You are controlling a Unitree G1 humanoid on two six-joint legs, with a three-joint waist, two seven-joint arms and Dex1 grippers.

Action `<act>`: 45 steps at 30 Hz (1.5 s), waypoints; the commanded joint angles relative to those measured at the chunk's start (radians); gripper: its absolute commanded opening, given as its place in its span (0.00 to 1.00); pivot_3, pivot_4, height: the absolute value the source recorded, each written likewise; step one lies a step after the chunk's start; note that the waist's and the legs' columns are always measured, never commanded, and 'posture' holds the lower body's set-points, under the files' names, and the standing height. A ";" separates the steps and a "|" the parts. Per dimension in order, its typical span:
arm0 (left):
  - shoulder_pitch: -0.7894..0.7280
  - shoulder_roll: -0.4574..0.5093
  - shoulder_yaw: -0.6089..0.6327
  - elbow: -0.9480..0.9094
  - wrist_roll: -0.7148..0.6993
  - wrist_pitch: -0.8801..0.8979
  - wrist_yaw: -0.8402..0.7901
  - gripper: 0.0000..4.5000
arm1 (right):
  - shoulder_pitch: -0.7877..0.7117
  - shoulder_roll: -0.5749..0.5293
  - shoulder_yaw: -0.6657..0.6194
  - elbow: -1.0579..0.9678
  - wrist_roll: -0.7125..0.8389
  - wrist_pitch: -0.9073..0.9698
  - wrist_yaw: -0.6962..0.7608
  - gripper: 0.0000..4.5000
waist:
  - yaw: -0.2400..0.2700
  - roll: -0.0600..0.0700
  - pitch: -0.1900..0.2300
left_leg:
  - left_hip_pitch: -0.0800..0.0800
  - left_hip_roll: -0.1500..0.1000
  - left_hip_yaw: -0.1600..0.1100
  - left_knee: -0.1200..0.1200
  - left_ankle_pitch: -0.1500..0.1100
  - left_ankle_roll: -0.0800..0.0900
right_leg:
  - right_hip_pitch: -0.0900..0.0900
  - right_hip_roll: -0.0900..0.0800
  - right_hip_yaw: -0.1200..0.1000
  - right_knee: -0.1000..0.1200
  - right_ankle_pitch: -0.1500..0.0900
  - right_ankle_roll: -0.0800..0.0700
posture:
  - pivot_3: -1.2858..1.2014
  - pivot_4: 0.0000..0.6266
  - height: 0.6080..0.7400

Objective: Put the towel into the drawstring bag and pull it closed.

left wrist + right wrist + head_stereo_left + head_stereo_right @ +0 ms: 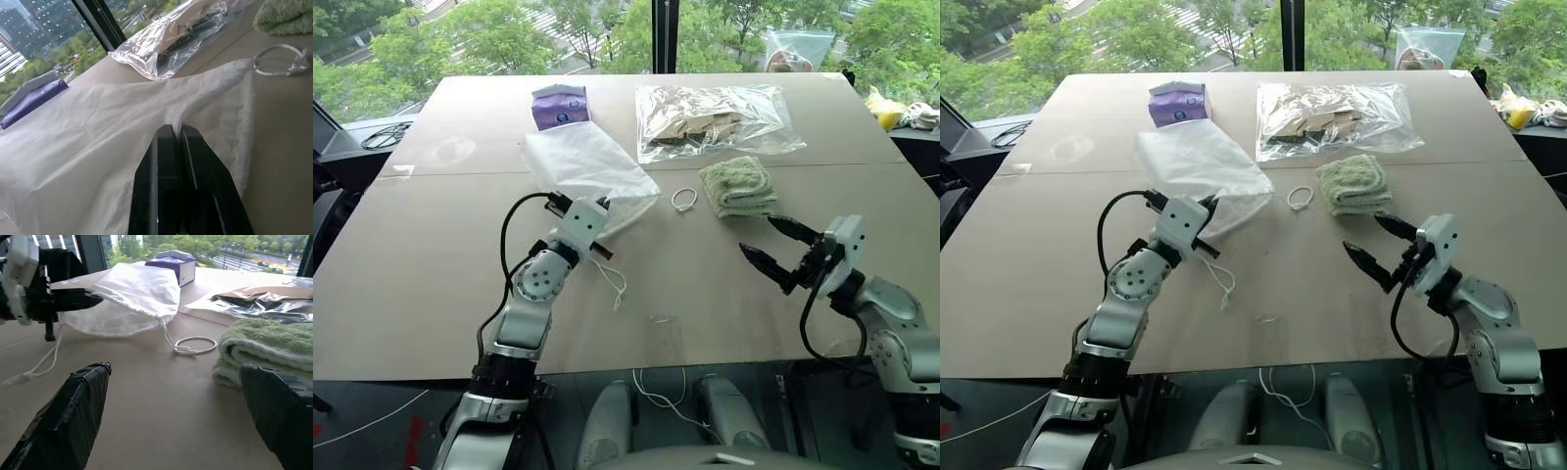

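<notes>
While left tool (603,227) pinches the drawstring bag (582,166) rim, lift gently to open mouth; right tool (781,247), open, should grasp towel (738,185) squarely.

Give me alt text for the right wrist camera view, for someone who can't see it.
The open right gripper points across the table toward a folded pale green towel just ahead of one finger. Beyond, the left gripper is shut on the edge of the white drawstring bag, lifting it, its cord looped on the table. A purple packet and a clear plastic bag lie behind.
</notes>
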 commanded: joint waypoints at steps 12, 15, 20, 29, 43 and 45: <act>-0.267 -0.066 0.121 -0.056 -0.171 0.250 -0.002 0.01 | -0.519 0.190 0.181 0.453 -0.422 -0.049 -0.424 1.00 | -0.004 0.000 0.000 | -0.002 -0.001 -0.001 0.000 0.000 0.000 | 0.000 0.000 -0.001 -0.001 0.002 -0.004 | 0.52 0.24 1.00; -0.315 -0.075 0.138 -0.031 -0.193 0.276 0.007 0.01 | -0.610 0.207 0.230 0.603 -0.518 -0.066 -0.481 1.00 | -0.006 0.000 0.000 | -0.002 -0.001 -0.001 -0.002 0.000 0.000 | -0.001 0.000 -0.001 -0.001 0.003 -0.004 | 0.52 0.24 1.00; -0.325 -0.067 0.139 -0.020 -0.202 0.282 -0.002 0.01 | -0.679 0.205 0.233 0.751 -0.604 0.001 -0.593 1.00 | -0.001 0.000 0.000 | -0.002 -0.001 -0.002 -0.002 0.000 0.000 | -0.001 -0.001 -0.002 -0.001 0.003 -0.004 | 0.52 0.24 1.00; -0.312 -0.057 0.135 -0.019 -0.198 0.277 -0.005 0.01 | -0.704 0.216 0.153 0.858 -0.601 0.141 -0.750 1.00 | -0.001 0.000 0.000 | -0.003 -0.002 -0.003 -0.002 0.000 0.000 | 0.000 -0.002 -0.003 -0.001 0.003 -0.004 | 0.52 0.24 1.00; -0.303 -0.063 0.144 -0.046 -0.209 0.314 0.010 0.00 | -0.688 0.318 -0.001 0.873 -0.411 0.452 -0.711 0.62 | -0.001 -0.007 -0.008 | 0.000 -0.002 -0.005 -0.002 0.000 0.000 | 0.003 -0.002 -0.004 -0.001 0.003 -0.004 | 0.52 0.24 1.00; -0.306 -0.064 0.145 -0.043 -0.212 0.315 0.009 0.00 | -0.691 0.319 0.000 0.870 -0.409 0.455 -0.707 0.41 | -0.003 -0.008 -0.009 | 0.001 -0.002 -0.005 -0.002 0.000 0.000 | 0.004 -0.002 -0.004 -0.001 0.003 -0.004 | 0.52 0.24 1.00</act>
